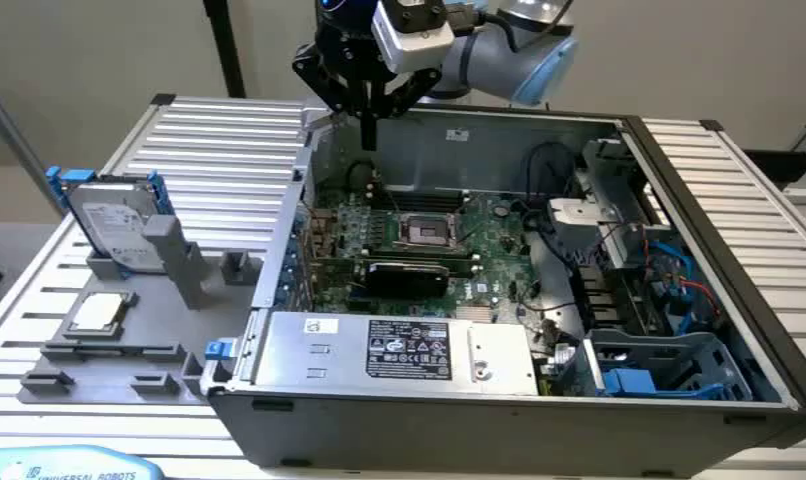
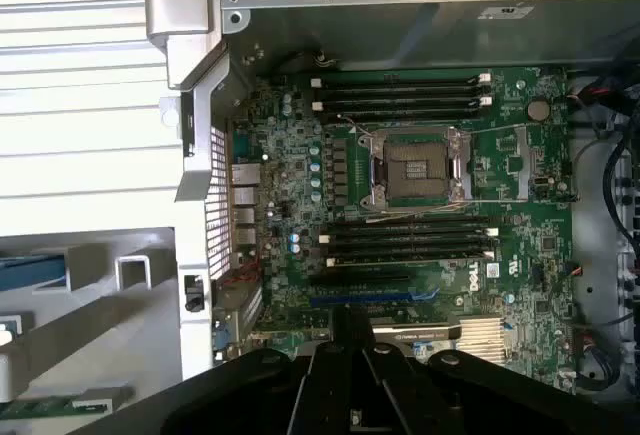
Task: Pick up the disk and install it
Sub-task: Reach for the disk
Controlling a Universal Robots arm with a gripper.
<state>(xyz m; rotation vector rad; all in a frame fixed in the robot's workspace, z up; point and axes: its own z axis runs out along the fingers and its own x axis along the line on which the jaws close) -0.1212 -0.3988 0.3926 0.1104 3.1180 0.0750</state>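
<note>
Disk (image 1: 116, 225): silver-grey drive, white printed label, blue carrier frame showing along top and side edges. Stands on edge, leaning back, label side facing the camera. Bottom edge sits in a grey stand (image 1: 150, 275) at the exterior view's left, outside the open case (image 1: 510, 405), well apart from it. Nothing grips it.

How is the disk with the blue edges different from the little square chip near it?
The disk stands up on its edge in the grey holder; the chip lies flat on it. The disk is bigger and rectangular; the chip is small and square. The disk has a blue frame; the chip has none. Both are silver-grey and sit outside the computer case.
</note>
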